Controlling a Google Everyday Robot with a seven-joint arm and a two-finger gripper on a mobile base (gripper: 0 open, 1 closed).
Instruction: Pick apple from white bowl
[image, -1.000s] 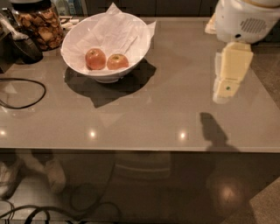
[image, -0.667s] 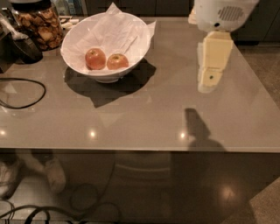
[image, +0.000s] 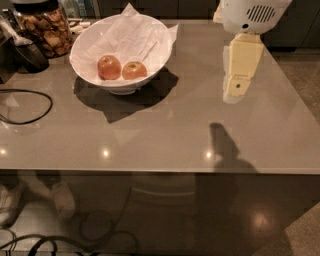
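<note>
Kitchen; counter (image: 150, 135), cookie jar (image: 47, 27); end effector (image: 235, 92) over counter

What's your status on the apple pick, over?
Claw up over table, right side, far from white bowl. Apple in bowl, on paper lining. Redder apple close beside it, camera-left.

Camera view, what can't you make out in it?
Gripper, above the table right of the white bowl: its arm is cut off by the top edge.
Apple and redder apple: undersides hidden against the bowl's paper.
Cookie jar, top left: top cut off by the edge.
</note>
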